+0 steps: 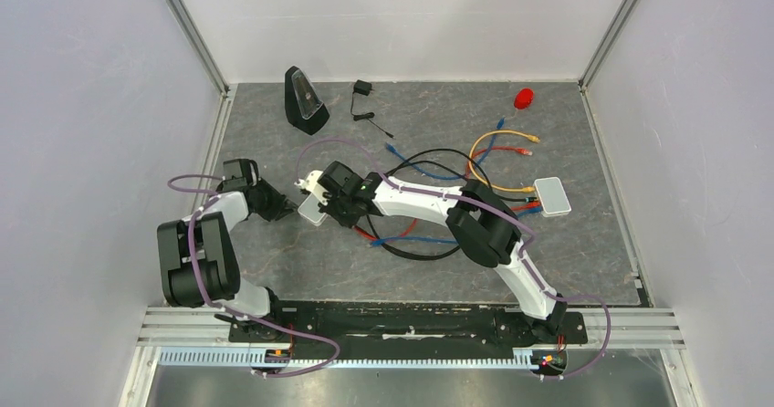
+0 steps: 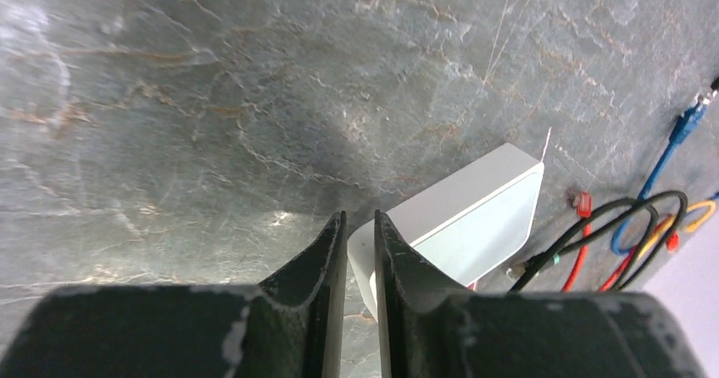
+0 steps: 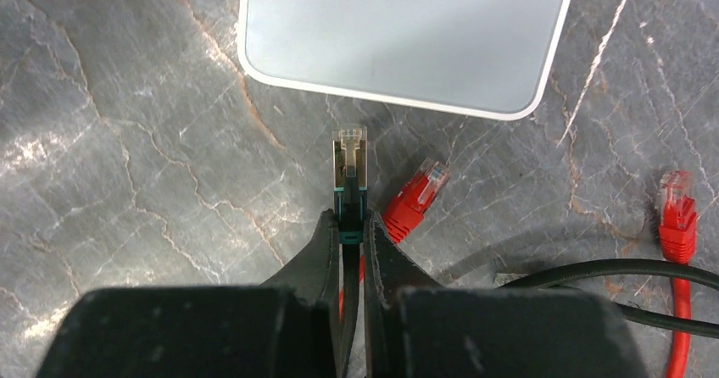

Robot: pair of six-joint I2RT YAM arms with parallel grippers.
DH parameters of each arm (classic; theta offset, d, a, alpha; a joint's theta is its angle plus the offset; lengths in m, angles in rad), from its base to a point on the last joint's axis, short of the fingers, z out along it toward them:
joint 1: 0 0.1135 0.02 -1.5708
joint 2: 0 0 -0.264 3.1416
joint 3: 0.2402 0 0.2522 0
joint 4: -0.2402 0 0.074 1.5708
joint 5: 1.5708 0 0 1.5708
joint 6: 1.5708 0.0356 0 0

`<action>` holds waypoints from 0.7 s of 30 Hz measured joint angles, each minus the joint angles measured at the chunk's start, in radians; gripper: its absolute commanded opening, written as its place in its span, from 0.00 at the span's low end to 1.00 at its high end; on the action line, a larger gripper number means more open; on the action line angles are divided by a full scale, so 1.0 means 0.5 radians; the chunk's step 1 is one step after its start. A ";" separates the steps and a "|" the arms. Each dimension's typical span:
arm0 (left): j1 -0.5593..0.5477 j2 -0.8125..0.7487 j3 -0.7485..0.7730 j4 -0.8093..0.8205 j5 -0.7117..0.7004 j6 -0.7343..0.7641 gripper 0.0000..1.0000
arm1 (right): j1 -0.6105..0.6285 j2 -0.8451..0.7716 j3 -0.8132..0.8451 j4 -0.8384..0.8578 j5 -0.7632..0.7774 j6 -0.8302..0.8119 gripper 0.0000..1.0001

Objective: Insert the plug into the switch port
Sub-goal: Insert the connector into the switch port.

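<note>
The switch, a flat pale grey-white box [image 1: 311, 210], lies left of the table's middle. My left gripper [image 1: 281, 204] is at its left edge. In the left wrist view the jaws [image 2: 359, 217] are closed just in front of a rounded corner of the box [image 2: 475, 217]. My right gripper [image 1: 321, 197] is shut on a black cable just behind its plug [image 3: 350, 153], which has a teal boot and a clear tip. In the right wrist view the plug points at the near edge of the box [image 3: 407, 30] with a short gap between them. No port opening shows in any view.
A second pale box [image 1: 552, 196] lies at the right among orange [image 1: 502, 138], blue and red cables. Red plugs [image 3: 415, 198] [image 3: 677, 213] lie beside my right gripper [image 3: 348, 217]. A black wedge device [image 1: 304, 99], a black adapter [image 1: 361, 90] and a red object [image 1: 523, 98] sit at the back.
</note>
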 measured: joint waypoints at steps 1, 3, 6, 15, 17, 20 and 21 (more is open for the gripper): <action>0.000 -0.012 0.004 -0.006 -0.021 0.001 0.24 | 0.000 -0.005 -0.003 -0.015 -0.011 -0.006 0.00; 0.000 -0.022 0.040 -0.040 -0.065 0.002 0.24 | 0.000 -0.011 -0.003 -0.041 -0.022 -0.013 0.00; 0.000 -0.017 0.132 -0.081 -0.106 0.002 0.24 | 0.000 -0.014 -0.003 -0.068 -0.024 -0.014 0.00; 0.000 0.122 0.261 -0.090 -0.067 0.005 0.24 | 0.000 -0.014 -0.006 -0.103 0.055 0.000 0.00; 0.000 0.145 0.261 -0.089 -0.042 0.014 0.24 | 0.000 -0.014 -0.006 -0.105 0.091 0.005 0.00; 0.000 0.175 0.261 -0.089 -0.011 0.022 0.25 | 0.000 -0.014 -0.005 -0.106 0.111 0.005 0.00; 0.000 0.185 0.261 -0.089 0.002 0.024 0.25 | 0.000 -0.010 -0.002 -0.108 0.114 0.005 0.00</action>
